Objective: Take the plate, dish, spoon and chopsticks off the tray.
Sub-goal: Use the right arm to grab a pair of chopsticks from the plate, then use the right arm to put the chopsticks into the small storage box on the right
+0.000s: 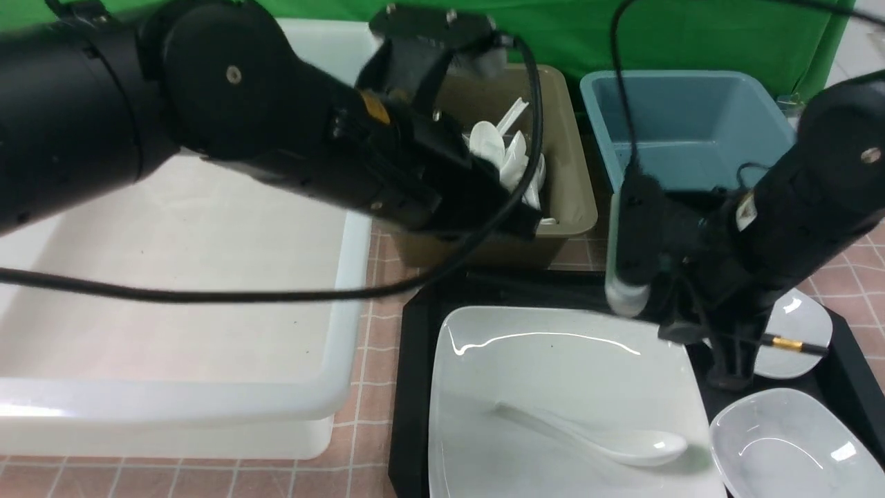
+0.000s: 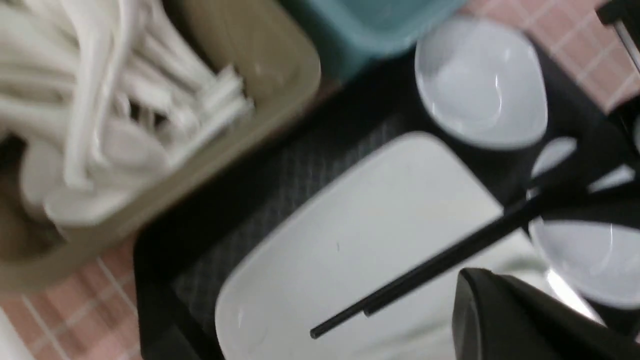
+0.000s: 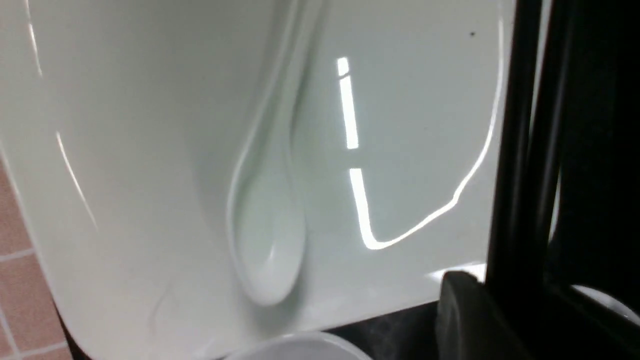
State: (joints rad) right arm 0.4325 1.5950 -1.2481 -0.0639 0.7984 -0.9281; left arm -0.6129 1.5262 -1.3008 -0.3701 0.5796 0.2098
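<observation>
R gripper (image 1: 705, 349) is closed down on the chopsticks (image 1: 788, 344), jaws only a stick-pair apart, gold band sticking out on the R side, thin ends out over the plate's far part. It's above the tray (image 1: 404, 415), toward the R edge. L gripper (image 1: 529, 225) is shut, nothing visible in it, beyond the tray's far edge near the far L corner, by the tan tub (image 1: 581, 200) w/ white spoons (image 1: 487, 144) in it. The plate (image 1: 553, 373) takes up the L & middle of the tray, w/ the spoon (image 1: 643, 446) on it, bowl toward the R edge, handle toward the far L corner. A white dish (image 1: 795, 443) sits R of the plate, another small dish (image 1: 795, 332) behind it nr the R edge. Blue tub (image 1: 698, 131) is past the far edge, big white tub (image 1: 180, 277) off the L edge
</observation>
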